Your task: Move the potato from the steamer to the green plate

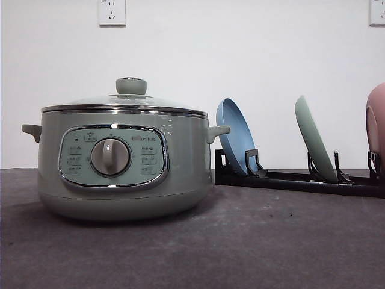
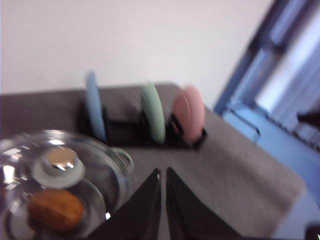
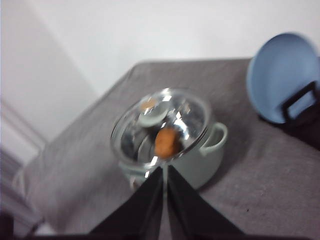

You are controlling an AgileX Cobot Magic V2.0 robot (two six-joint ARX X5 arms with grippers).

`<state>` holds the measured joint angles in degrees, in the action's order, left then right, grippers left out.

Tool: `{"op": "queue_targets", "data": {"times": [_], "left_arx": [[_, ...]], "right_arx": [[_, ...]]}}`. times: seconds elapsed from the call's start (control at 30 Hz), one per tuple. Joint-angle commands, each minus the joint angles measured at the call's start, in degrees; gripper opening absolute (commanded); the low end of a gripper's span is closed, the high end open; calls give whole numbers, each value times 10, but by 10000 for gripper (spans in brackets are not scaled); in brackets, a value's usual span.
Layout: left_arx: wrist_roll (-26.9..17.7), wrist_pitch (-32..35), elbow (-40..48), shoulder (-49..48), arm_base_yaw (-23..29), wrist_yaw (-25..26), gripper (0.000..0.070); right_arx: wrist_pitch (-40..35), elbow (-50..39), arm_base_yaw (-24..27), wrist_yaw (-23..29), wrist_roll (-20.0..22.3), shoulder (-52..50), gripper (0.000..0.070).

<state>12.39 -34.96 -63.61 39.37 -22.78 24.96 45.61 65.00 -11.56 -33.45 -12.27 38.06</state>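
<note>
The orange-brown egg-shaped potato [image 3: 167,142] lies inside the sage-green round electric steamer [image 1: 123,162], under its knobbed glass lid [image 1: 129,99]. At the steamer's 3 o'clock, the pale mint-green plate [image 1: 315,146] stands on edge in a black rack [image 1: 289,179] (between blue and pink plates). The left gripper [image 2: 163,175] and right gripper [image 3: 165,172] hover with fingers pressed together, holding nothing.

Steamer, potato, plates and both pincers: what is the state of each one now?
Steamer: lid on.
Potato: inside steamer, under glass lid.
Green plate: on edge in rack.
Blue plate: on edge in rack.
Left pincer: shut, empty.
Right pincer: shut, empty.
</note>
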Motion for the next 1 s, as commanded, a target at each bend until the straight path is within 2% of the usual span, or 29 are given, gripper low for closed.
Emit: {"op": "queue_targets", "data": {"times": [0.0,0.13,0.37,0.43,0.47,0.5,0.63,0.67,0.7,0.77,0.97], "left_arx": [[-48,2,-11,8,-18,4,10],[-93,2,-10,11,-40,4,10],[-87,-17,-10,12,-40,4,37],[-87,-20,-10,15,-40,4,81],[-87,-21,-10,15,-40,4,127],[-87,-23,-10,16,-40,4,196],[-87,-29,-10,21,-40,4,541],[-87,-30,-10,23,-40,4,609],[-87,-31,-10,25,-40,4,662],[-87,-32,-10,28,-40,4,700],[-87,-32,-10,33,-40,4,700]], "right_arx": [[3,15,-17,-2,60,10,1],[5,16,-39,5,87,13,1],[22,16,-40,24,79,11,4],[26,16,-40,24,78,12,12],[27,16,-40,24,78,12,48],[28,16,-40,25,76,12,126],[29,16,-40,36,58,12,574],[29,16,-40,46,54,12,657],[29,16,-40,55,51,12,700],[29,16,-40,61,51,12,700],[29,16,-40,63,50,12,700]]}}
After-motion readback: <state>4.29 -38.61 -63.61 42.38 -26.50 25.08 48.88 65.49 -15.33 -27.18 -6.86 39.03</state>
